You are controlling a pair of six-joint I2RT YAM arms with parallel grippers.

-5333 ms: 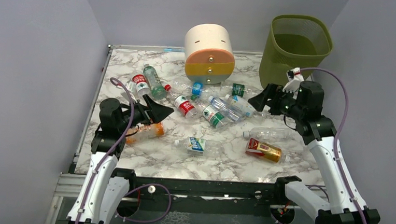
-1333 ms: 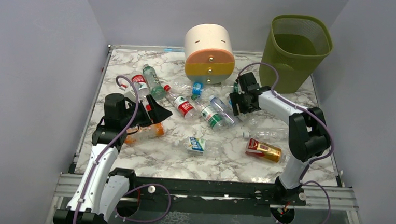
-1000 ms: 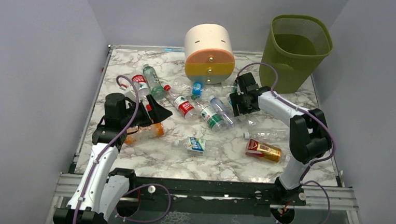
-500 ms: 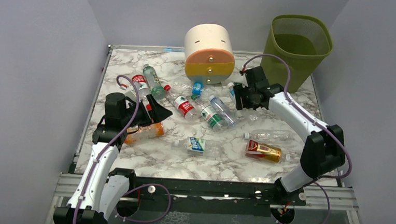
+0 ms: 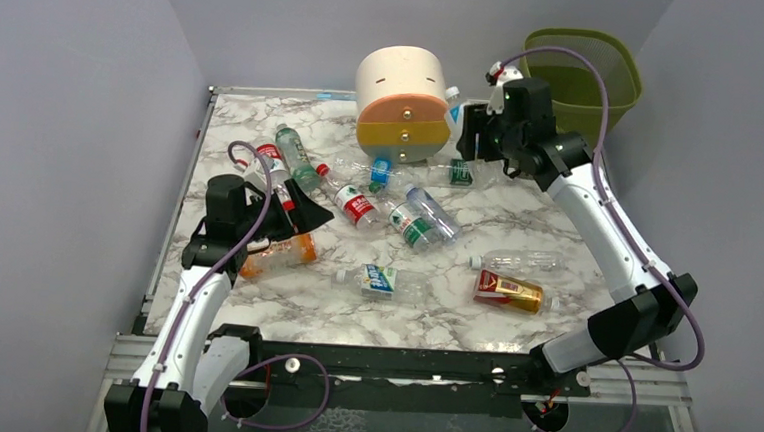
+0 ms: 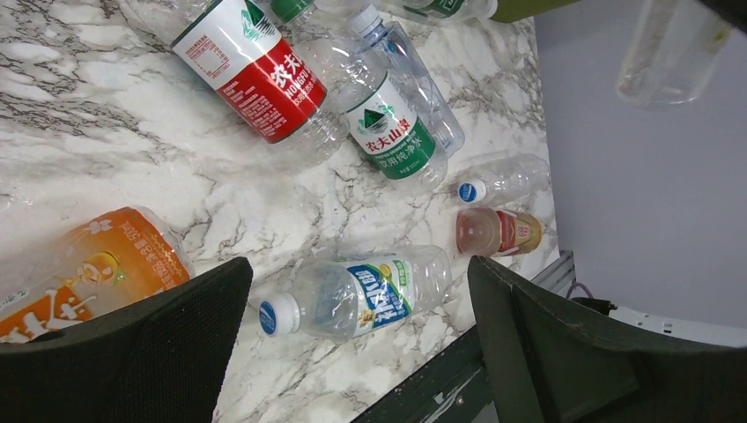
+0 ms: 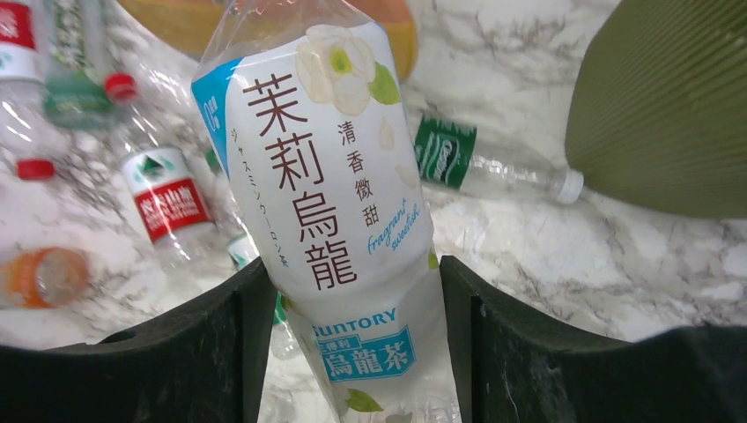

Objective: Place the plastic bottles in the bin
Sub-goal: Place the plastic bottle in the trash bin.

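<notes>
Plastic bottle (image 7: pixel 330 194), light and crushable I judge, sits clamped low on its body in my right gripper (image 7: pixel 352 304); left gripper (image 6: pixel 352 300) hangs open.

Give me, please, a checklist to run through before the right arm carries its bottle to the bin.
1. Right end effector shut on the Suntory bottle: ok.
2. Bottle lifted off the table: ok.
3. Bottle over the mouth of the bin: not ok; it hangs beside the drawer unit.
4. Purple cable clear of the bin rim: cannot tell.
5. Left end effector open, empty, far from the path: ok.
</notes>
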